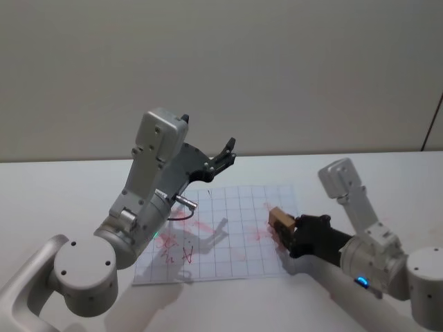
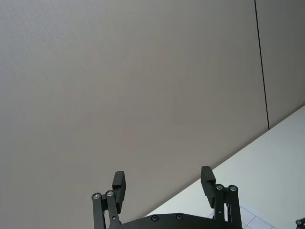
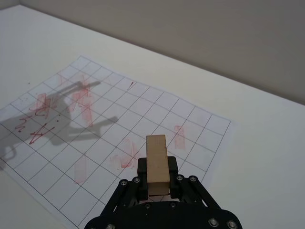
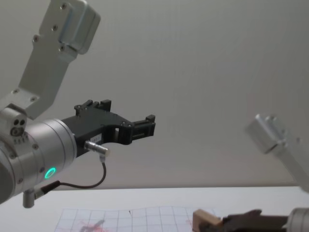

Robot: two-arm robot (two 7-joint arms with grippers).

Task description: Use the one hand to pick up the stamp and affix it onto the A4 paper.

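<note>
The stamp, a tan wooden block, is clamped between the black fingers of my right gripper, the hand with the blue light. In the head view the stamp hangs just over the right edge of the A4 paper, ahead of the right gripper. The A4 paper is a white gridded sheet with red-pink ink marks, lying flat on the table. From the chest view the stamp sits low, close above the A4 paper. My left gripper is raised high above the sheet, open and holding nothing.
The white table stretches around the sheet, with a plain wall behind it. My left arm's bulky wrist with its green light and looping cable hangs over the sheet's left part, casting shadows on it.
</note>
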